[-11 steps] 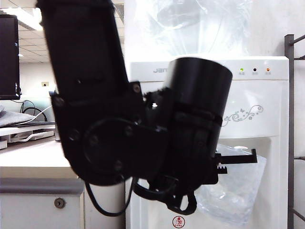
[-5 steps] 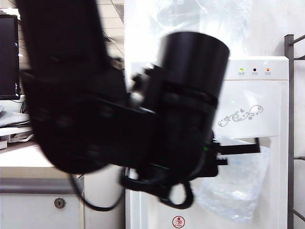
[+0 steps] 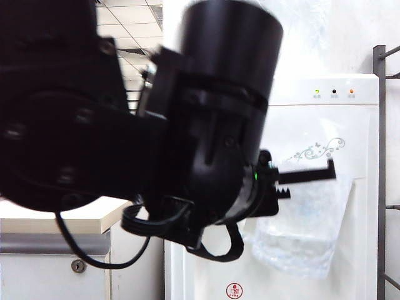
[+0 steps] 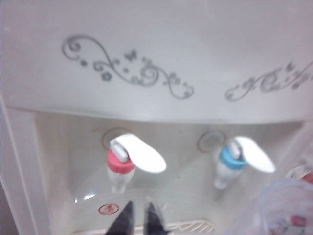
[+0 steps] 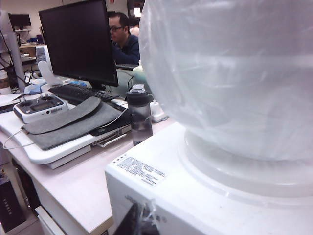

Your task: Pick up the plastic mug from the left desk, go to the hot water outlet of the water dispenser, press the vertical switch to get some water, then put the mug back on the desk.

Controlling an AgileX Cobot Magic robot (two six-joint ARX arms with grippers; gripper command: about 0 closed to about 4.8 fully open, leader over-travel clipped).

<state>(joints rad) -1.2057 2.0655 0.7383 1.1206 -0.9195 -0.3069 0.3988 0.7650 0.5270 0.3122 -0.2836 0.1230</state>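
- Left wrist view: the left end effector [image 4: 140, 220] faces the recess of the water dispenser [image 4: 195, 39], just below the taps. Its two dark fingertips stand nearly together.
- The plastic mug [image 4: 288, 205] shows as a clear rim and wall just beside those fingertips, off any surface. The grip reads as a pinch on the mug, though the contact point is too faint to make out.
- The hot water outlet [image 4: 120, 169], with its red-pink collar, sits above the fingertips and apart from them. The vertical switch [image 4: 142, 154] juts forward from it, with nothing touching it.
- The blue-collared tap [image 4: 229, 164] is beside it, nearer the mug.
- Exterior view: the left arm [image 3: 125, 144] fills most of the frame. The mug hangs in front of the dispenser's recess under the end effector's toothed bar [image 3: 306, 170].
- The left desk [image 3: 75, 219] shows beneath the arm, well apart from the mug, with its keyhole [image 3: 78, 265] in the white front.
- Right wrist view: the right end effector [image 5: 139, 223] is a dark, blurred shape in front of the dispenser, below the big clear bottle [image 5: 234, 73]. Its fingers are together.
- A dark grey bottle [image 5: 139, 117] stands on the desk beyond.
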